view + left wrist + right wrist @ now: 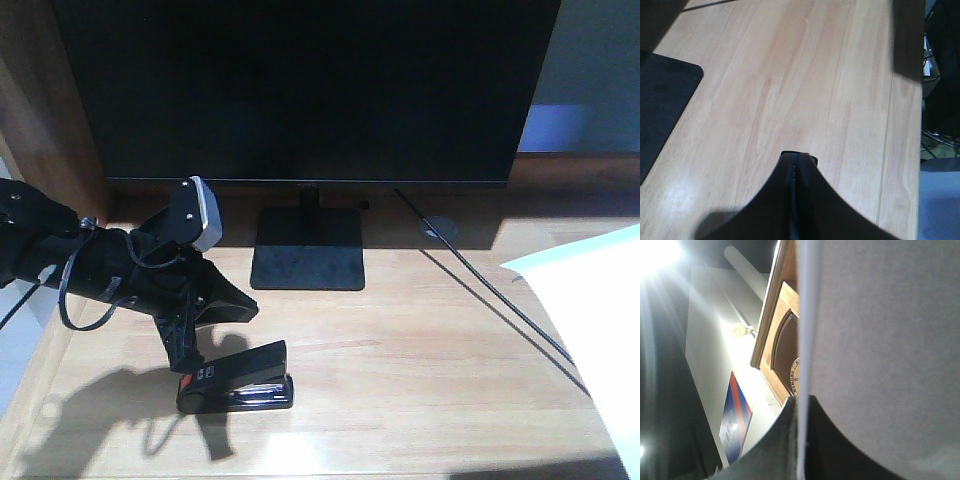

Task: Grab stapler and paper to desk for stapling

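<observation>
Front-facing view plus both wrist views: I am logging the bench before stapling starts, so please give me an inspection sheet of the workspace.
Surface: light-wood grained desk, with sunlit patches and shadows.
Job's things: small black stapler with an orange-red patch rests front left on the desk; plain white sheet of paper at the right edge.
Clutter: dark flat monitor on a black square stand.
Grippers: left gripper has its fingers pressed together at the stapler's rear, hold unclear; right gripper is shut on the paper.
Cables: thin black cable runs diagonally across the desk.
Surroundings: brown wooden panel on the left.
</observation>
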Available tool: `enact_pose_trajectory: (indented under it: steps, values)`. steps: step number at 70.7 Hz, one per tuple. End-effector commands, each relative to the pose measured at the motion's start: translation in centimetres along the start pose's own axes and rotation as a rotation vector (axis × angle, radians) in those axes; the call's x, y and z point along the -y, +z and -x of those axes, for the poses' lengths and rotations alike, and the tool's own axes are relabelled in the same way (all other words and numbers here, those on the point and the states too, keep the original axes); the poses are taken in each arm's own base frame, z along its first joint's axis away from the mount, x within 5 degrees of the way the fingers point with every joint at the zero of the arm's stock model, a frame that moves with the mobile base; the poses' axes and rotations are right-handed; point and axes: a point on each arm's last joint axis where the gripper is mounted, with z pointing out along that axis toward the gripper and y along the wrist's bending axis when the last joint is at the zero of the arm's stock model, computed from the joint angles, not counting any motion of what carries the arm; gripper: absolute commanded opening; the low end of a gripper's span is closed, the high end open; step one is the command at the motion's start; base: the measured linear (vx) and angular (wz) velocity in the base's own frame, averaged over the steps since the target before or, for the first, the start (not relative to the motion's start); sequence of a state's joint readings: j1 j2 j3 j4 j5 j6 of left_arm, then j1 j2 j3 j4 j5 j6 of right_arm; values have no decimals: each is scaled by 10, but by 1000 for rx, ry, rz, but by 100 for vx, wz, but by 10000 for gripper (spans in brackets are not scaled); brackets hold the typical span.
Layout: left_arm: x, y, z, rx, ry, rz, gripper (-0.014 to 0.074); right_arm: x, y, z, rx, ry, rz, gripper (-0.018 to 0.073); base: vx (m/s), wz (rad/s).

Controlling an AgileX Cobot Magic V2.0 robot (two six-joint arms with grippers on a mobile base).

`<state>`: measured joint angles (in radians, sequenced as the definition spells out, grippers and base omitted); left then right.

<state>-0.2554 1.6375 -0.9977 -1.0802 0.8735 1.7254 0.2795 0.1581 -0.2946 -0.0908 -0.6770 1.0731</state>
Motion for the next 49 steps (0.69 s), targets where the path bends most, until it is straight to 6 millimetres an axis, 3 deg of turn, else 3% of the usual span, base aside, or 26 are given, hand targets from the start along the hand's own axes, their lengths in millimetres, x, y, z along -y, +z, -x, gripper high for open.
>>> enact_pose_trajectory:
  steps: [1,19,49]
  values:
    - [0,-4,13,54,-4,21,-8,-9,6,6,32,-19,53,-4,0,0]
    - [-6,21,-1,4,35,-1,-8,-9,6,6,32,-19,53,-4,0,0]
    - [-13,42,-19,-32,0,-45,-8,-9,6,6,32,-19,53,-4,0,0]
